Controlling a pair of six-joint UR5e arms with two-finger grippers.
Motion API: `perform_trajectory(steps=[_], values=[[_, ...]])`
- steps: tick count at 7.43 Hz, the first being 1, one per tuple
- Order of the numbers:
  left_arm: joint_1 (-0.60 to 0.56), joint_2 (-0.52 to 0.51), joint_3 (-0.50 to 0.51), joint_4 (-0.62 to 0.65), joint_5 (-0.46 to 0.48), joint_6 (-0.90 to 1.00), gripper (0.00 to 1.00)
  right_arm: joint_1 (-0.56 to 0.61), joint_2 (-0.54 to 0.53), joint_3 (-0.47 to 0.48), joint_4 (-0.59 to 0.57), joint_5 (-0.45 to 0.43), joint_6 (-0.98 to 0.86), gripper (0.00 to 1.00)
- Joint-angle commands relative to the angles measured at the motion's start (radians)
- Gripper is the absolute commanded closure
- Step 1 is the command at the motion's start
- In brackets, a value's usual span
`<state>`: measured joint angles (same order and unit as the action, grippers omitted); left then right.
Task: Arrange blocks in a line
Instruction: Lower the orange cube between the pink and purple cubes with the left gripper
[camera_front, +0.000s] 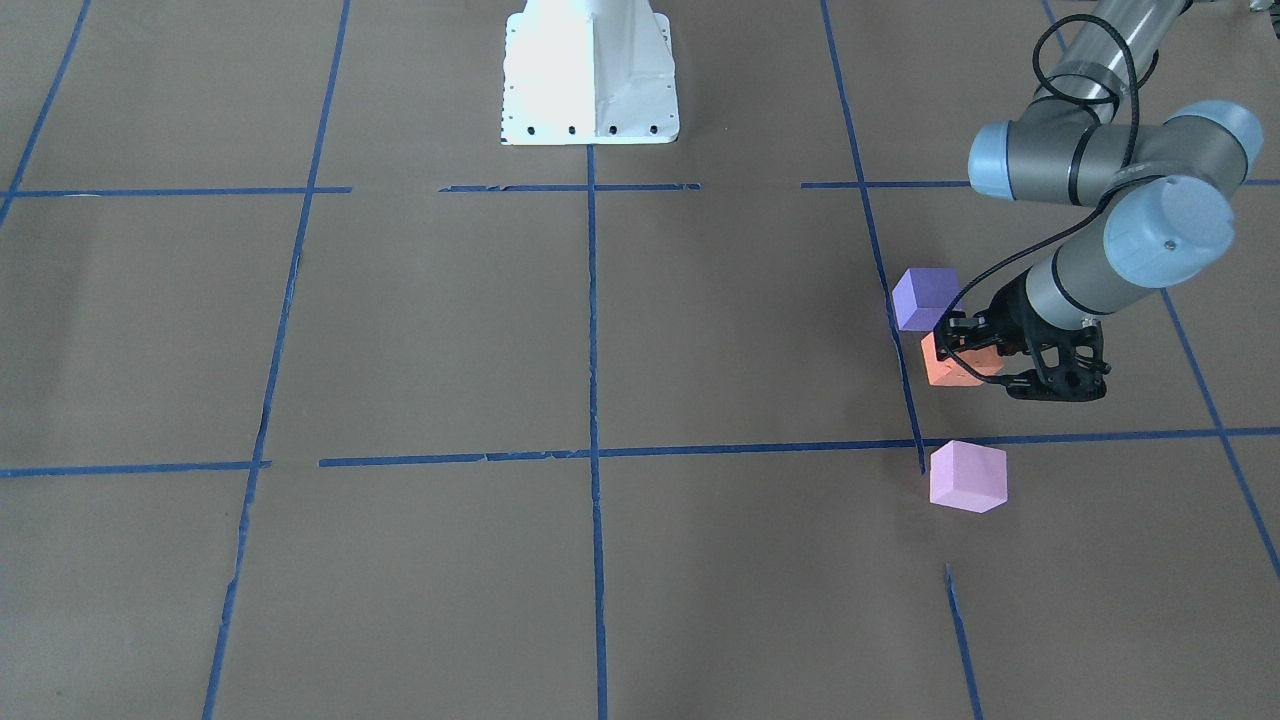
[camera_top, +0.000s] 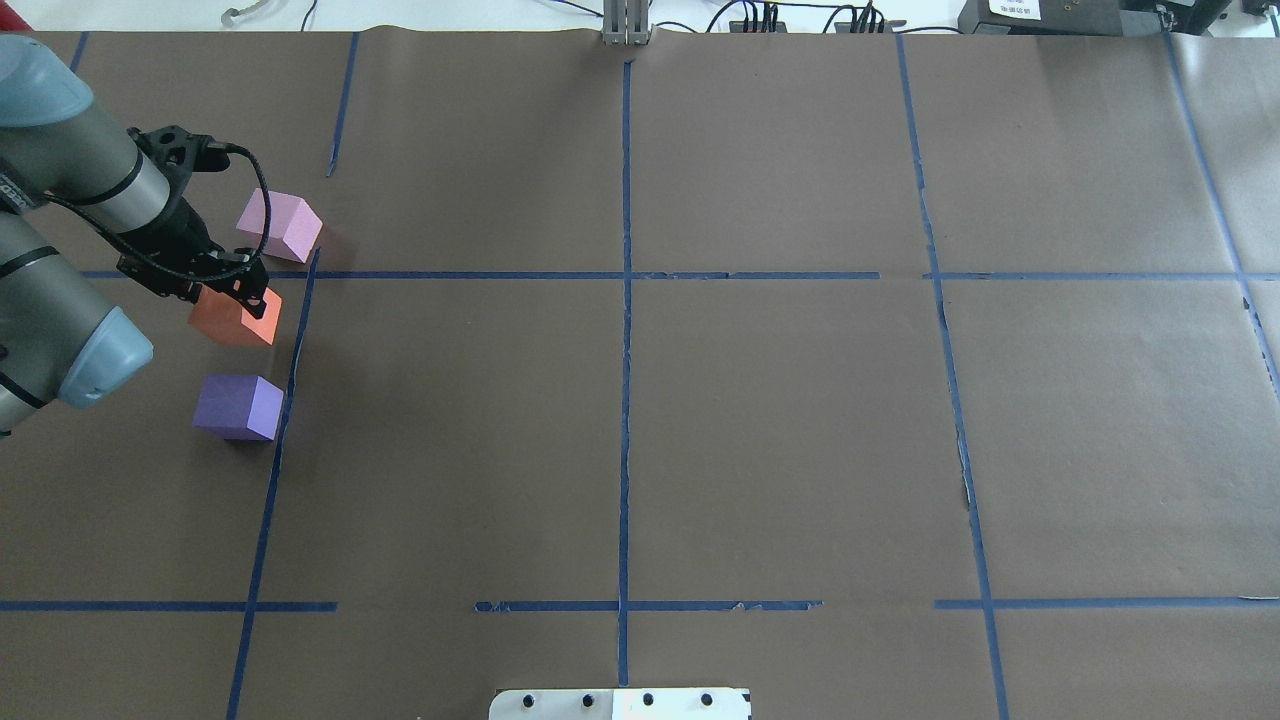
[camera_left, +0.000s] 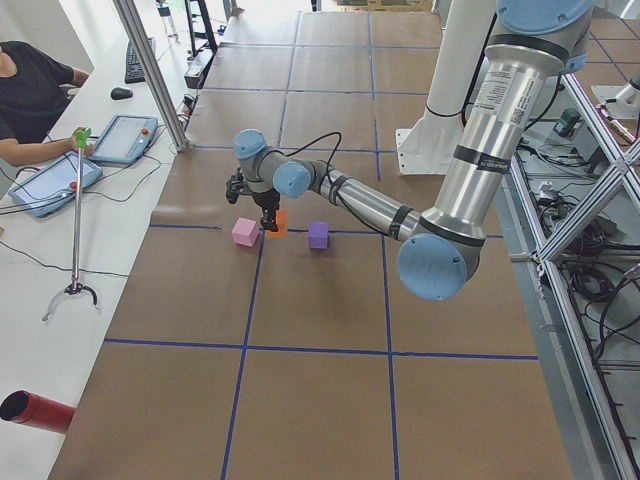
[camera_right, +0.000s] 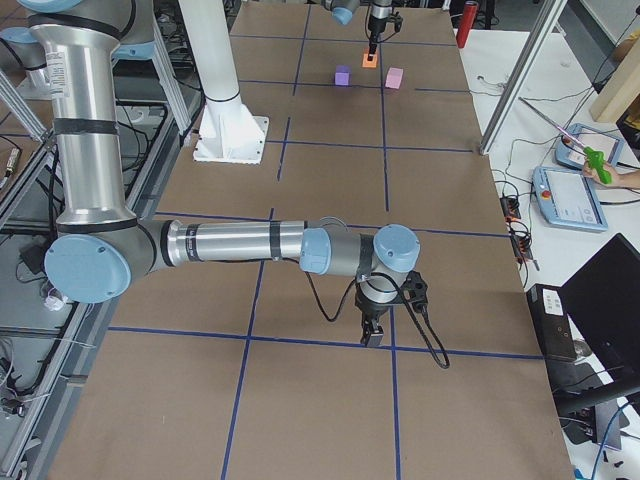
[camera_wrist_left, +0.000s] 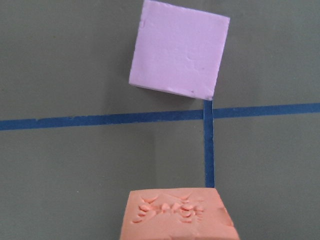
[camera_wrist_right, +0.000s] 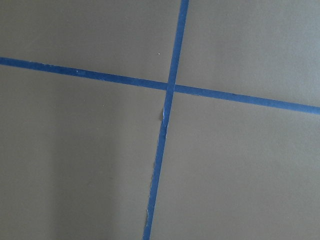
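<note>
Brown paper table (camera_top: 800, 450) | blue tape grid (camera_top: 626, 400) | three blocks (camera_top: 238, 407) | operator (camera_left: 30, 85), perhaps seated

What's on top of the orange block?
No other block. Only the left gripper sits over the orange block, covering part of its top face. It grips the block.

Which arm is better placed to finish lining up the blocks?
Left. The left gripper is around the orange block, between the purple block and pink block. The right gripper hangs far off, over a tape crossing.
</note>
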<state>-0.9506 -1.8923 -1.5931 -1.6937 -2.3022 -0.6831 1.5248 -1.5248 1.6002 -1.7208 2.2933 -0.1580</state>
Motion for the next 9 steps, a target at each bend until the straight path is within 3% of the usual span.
perform_trajectory(steps=[1,8,9], values=[[0.015,0.002,0.042,-0.049,0.003,-0.003,1.00,0.000,0.000,0.000,0.000,0.000,0.000,0.00],[0.021,-0.002,0.087,-0.103,0.003,-0.001,1.00,0.000,0.000,0.000,0.000,0.000,0.000,0.00],[0.021,-0.004,0.087,-0.104,0.003,0.005,0.60,0.000,0.000,0.001,0.000,0.000,-0.002,0.00]])
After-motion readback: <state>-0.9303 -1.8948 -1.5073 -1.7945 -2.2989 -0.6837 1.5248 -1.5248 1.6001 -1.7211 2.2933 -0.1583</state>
